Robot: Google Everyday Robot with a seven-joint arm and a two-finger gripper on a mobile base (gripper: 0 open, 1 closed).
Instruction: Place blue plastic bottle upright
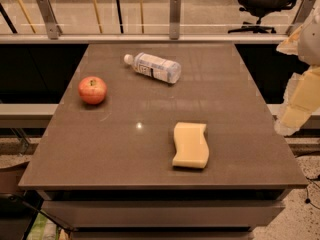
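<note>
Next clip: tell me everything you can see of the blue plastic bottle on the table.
The small clear, bluish-tinted plastic bottle lies on its side on the far half of the grey-brown table, white cap pointing left, white label with dark print around its middle. Only the tabletop touches it. The gripper hangs beyond the table's right edge, apart from it.
</note>
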